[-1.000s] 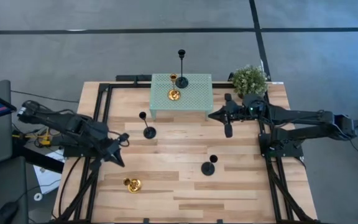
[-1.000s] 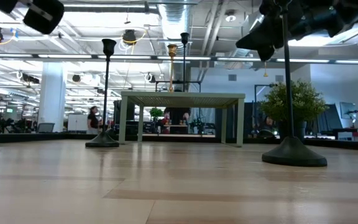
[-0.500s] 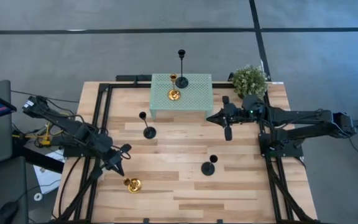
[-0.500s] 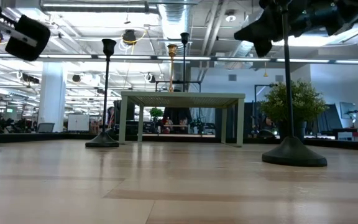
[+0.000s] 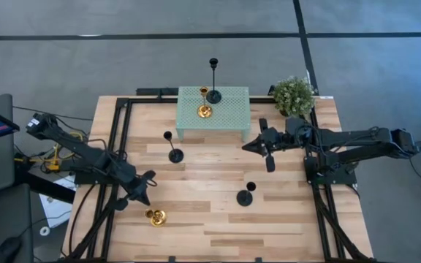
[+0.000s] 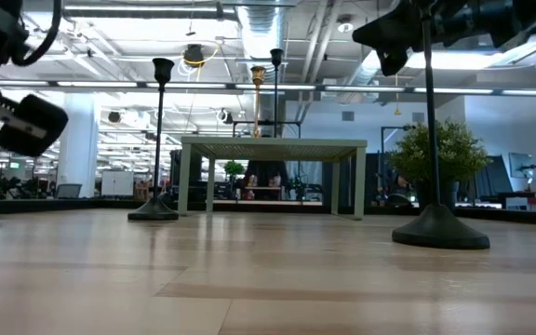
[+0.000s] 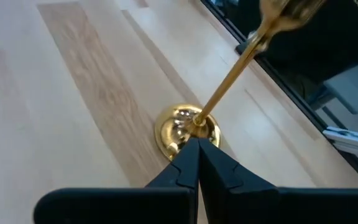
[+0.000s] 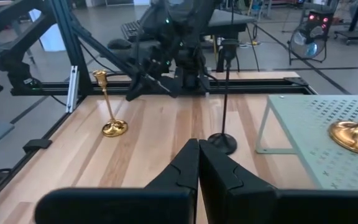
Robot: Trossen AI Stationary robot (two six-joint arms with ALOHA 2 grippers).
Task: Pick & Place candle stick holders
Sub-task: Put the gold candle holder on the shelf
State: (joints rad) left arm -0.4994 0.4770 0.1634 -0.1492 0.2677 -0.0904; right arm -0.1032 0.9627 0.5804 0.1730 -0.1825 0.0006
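A gold candle stick holder [image 5: 155,216] stands on its round base near the table's near left corner. My left gripper [image 5: 143,196] hangs shut just on its far side, pointing down at its base [image 7: 187,127]; I see no contact. Two black holders [image 5: 174,153] [image 5: 245,197] stand on the table. On the green perforated stand [image 5: 232,109] stand another gold holder [image 5: 205,111] and a black holder [image 5: 213,95]. My right gripper [image 5: 247,145] is shut with nothing in it, held high to the right of the stand.
A small green bushy plant [image 5: 292,95] sits at the table's far right corner. Black frame rails [image 5: 119,131] run along the left and right sides. Bare wood lies between the two black holders and along the near edge.
My left gripper has come down and moved toward the table's near edge, nearing the gold holder at the near left. My right gripper has swung a little toward the near edge. No holder has moved.
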